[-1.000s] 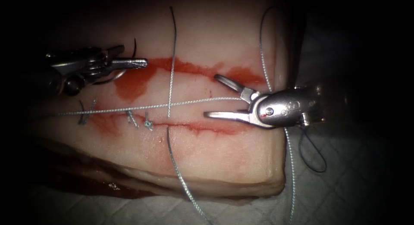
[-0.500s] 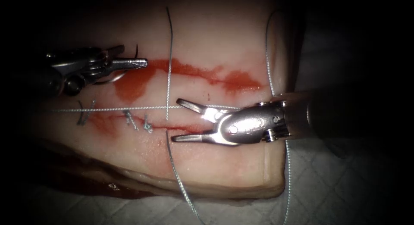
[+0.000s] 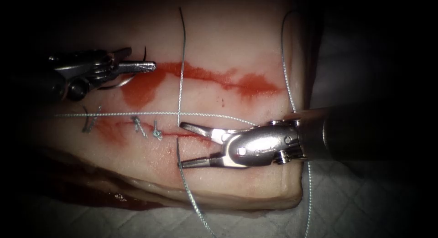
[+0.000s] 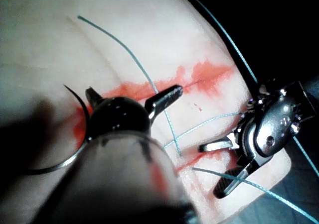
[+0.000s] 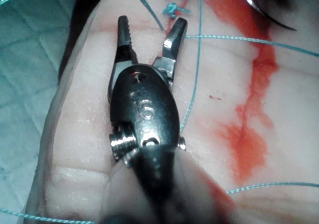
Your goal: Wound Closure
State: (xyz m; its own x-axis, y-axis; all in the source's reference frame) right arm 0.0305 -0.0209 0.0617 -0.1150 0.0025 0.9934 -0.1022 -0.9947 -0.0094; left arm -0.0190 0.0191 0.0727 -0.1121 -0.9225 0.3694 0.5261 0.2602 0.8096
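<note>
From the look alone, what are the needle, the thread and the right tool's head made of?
Needle: thin dark metal, lying loose by the left hand, whose jaws are open; it glints along its curve. Thread: pale blue-grey twisted strand, apparently braided; fibre unclear. Right hand: polished, steel-like metal with bright highlights, jaws open, holding nothing.

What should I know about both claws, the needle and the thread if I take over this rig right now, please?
Left claw: open, not gripping the needle; the needle lies loose beside it on the tissue, not in it, at the left end of the red fluid.
Right claw: open, holding nothing, straddling the cut beside the thread.
Done: three knots along the cut to the left, and one thread pass across the cut, not tied.
Left: the cut to the right, under the right claw, is open.
</note>
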